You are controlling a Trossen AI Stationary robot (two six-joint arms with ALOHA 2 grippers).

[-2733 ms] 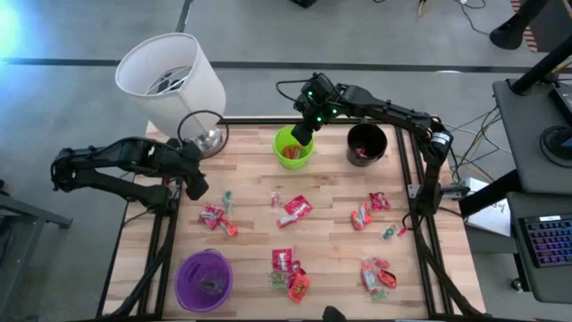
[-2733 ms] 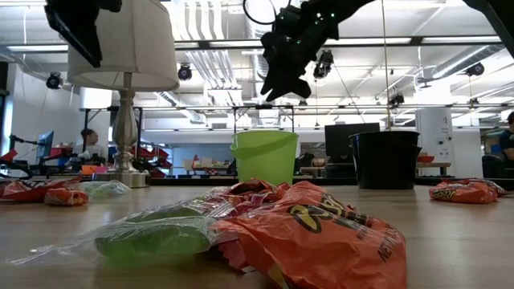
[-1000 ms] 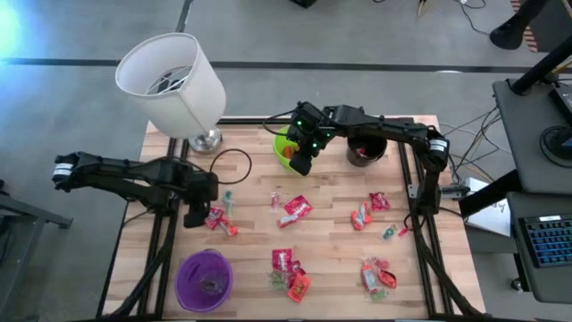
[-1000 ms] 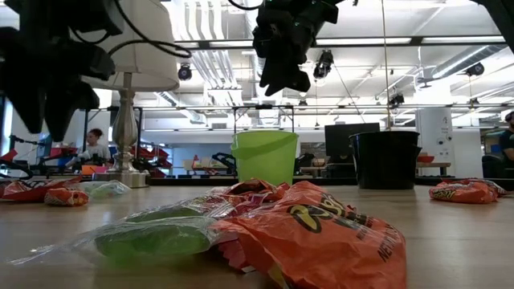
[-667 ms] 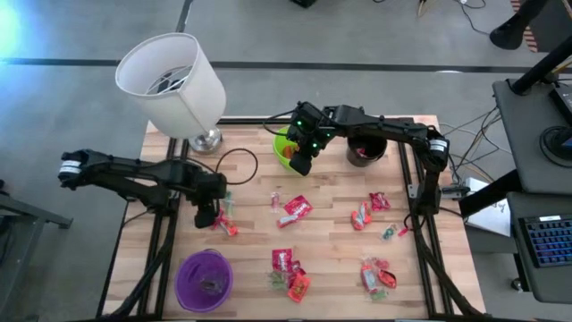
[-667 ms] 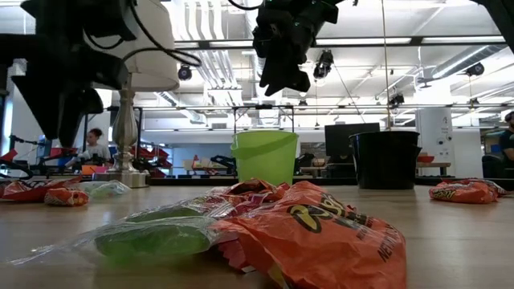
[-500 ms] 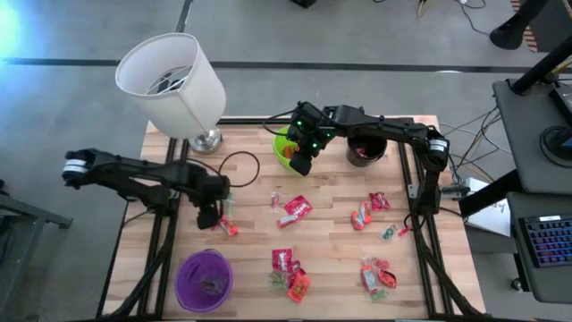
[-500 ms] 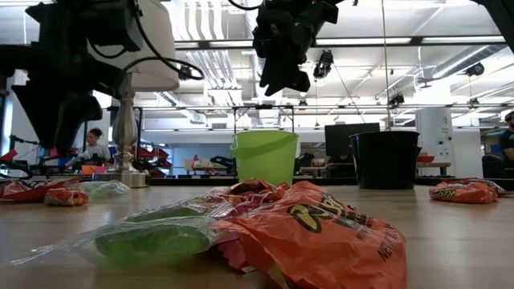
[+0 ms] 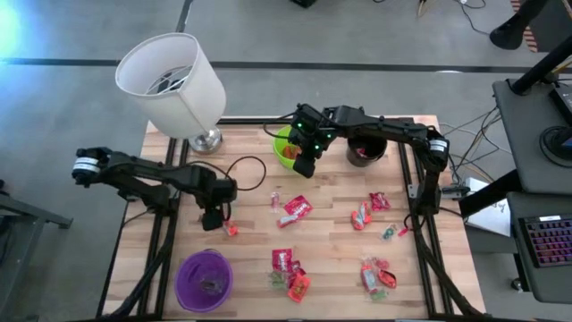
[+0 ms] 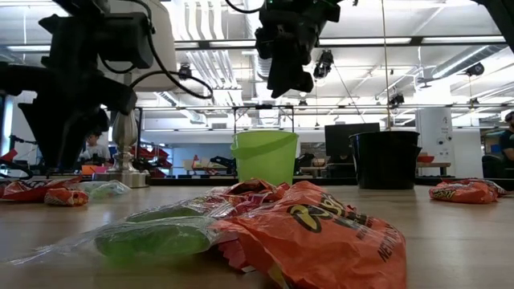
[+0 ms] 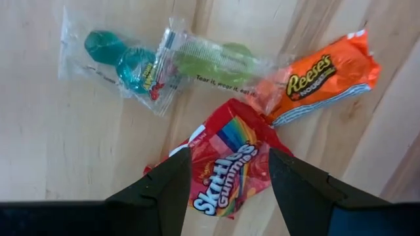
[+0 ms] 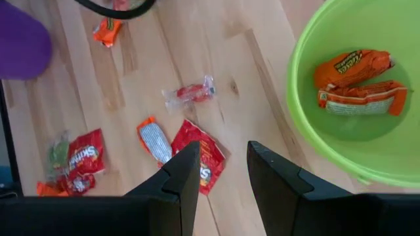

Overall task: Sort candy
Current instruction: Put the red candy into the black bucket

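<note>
Your left gripper (image 11: 226, 187) hung low over a small cluster of candy near the table's 9 o'clock edge, with its fingers partly open and holding nothing. In the left wrist view, a red Skittles Gummies packet (image 11: 226, 172) lay directly between the two dark fingers (image 11: 163, 190). Its long axis ran on a slant, from near one fingertip up toward the orange Reese's packet (image 11: 325, 75) at about 1 o'clock from it. The two packets touched or nearly touched at their corners. Two clear-wrapped sweets, one blue-green (image 11: 125, 62) and one pale green (image 11: 210, 62), lay beyond at 11 and 12 o'clock, just beside the red packet's far end.

From above, the left gripper (image 9: 213, 213) covered most of that cluster, so only a scrap of red (image 9: 230, 229) showed at its 5 o'clock.

Your right gripper (image 9: 304, 164) waited well apart, high over the near rim of the green cup (image 9: 282, 141) at the table's 12 o'clock. Its fingers stood partly apart and empty, and two orange packets (image 12: 354, 78) already lay in that cup.

The left arm was plainly the nearer one for this cluster. The red packet looked the likeliest pick, and a straight descent would probably straddle its narrow width. The risk, as I judged it, was pinching the orange packet's corner as well.

More candy (image 9: 295, 208) lay scattered from the table's centre toward 3 and 6 o'clock. The purple cup (image 9: 205, 277) sat at 7 o'clock.
</note>
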